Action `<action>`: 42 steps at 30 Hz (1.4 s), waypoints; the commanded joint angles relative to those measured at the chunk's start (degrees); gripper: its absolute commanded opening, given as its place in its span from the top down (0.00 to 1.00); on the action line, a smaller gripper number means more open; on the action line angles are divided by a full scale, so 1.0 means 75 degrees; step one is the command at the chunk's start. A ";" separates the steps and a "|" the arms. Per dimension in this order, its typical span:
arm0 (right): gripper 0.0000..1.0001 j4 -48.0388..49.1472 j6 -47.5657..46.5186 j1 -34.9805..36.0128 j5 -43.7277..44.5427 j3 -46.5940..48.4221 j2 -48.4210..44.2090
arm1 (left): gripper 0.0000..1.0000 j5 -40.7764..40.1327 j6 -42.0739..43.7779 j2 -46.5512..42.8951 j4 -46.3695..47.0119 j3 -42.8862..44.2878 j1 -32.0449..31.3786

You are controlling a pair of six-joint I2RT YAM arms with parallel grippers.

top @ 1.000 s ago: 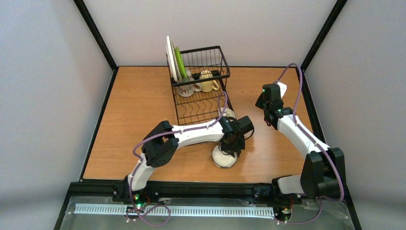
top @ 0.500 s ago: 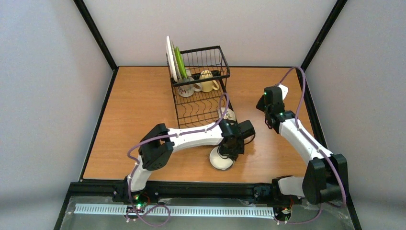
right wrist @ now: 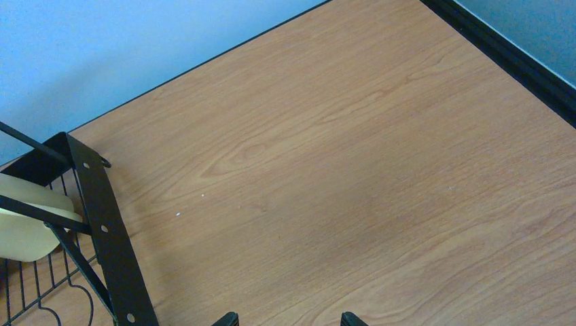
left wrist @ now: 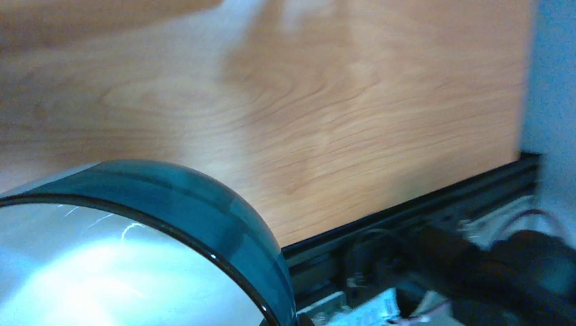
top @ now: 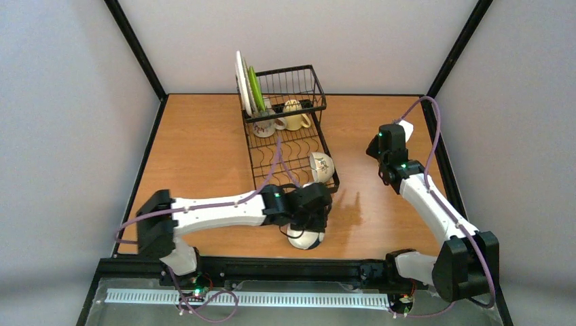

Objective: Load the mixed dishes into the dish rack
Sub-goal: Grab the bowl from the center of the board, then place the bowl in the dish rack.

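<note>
Our left end effector (top: 309,216) grips a small bowl (top: 305,238) low over the surface (top: 204,149) near its front edge; the dish rack (top: 291,151) lies directly beyond, lengthwise away. Our right end effector (right wrist: 286,319) hovers wide, empty.

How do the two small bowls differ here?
The patterned bowl leans tipped at the near right corner of the dish rack; the teal bowl is off the rack, under the left gripper. The patterned bowl shows dark markings; the teal bowl's inside is plain white. Both are small and round.
</note>
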 commanded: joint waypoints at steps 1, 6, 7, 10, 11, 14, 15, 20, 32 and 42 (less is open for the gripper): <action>0.14 -0.0183 -0.0021 -0.0059 0.0202 -0.0124 -0.0207 | 1.00 -0.0885 -0.0219 -0.1313 0.1705 -0.0339 -0.0052; 0.14 -0.0183 -0.0045 -0.0055 0.0283 -0.0126 -0.0250 | 1.00 -0.1729 -0.0235 -0.2705 0.2824 -0.1291 -0.0052; 0.14 -0.0178 -0.0055 -0.0062 0.0316 -0.0145 -0.0251 | 1.00 -0.1908 -0.0243 -0.3007 0.3079 -0.1522 -0.0052; 0.14 -0.0092 -0.0079 -0.0056 0.0358 -0.0155 -0.0251 | 1.00 -0.2491 -0.0139 -0.3817 0.3973 -0.2239 -0.0052; 0.15 -0.0058 -0.0098 -0.0055 0.0368 -0.0159 -0.0254 | 1.00 -0.2652 -0.0082 -0.4046 0.4301 -0.2493 -0.0044; 0.15 0.0047 -0.0148 -0.0055 0.0407 -0.0143 -0.0222 | 1.00 -0.2882 0.0258 -0.4642 0.5353 -0.3075 0.0096; 0.15 0.0081 -0.0168 -0.0059 0.0400 -0.0129 -0.0205 | 1.00 -0.2851 0.0394 -0.4807 0.5638 -0.3220 0.0186; 0.15 0.0223 -0.0247 -0.0055 0.0456 -0.0035 -0.0046 | 1.00 -0.2124 0.0843 -0.5515 0.7213 -0.4062 0.1034; 0.15 0.0243 -0.0506 -0.0056 0.0775 0.0571 0.0738 | 1.00 0.2149 0.0082 -0.3998 1.1358 -0.4948 0.4461; 0.15 0.0263 -0.0620 -0.0058 0.0921 0.0920 0.1281 | 1.00 0.3535 -0.1279 -0.1544 1.5017 -0.5134 0.5078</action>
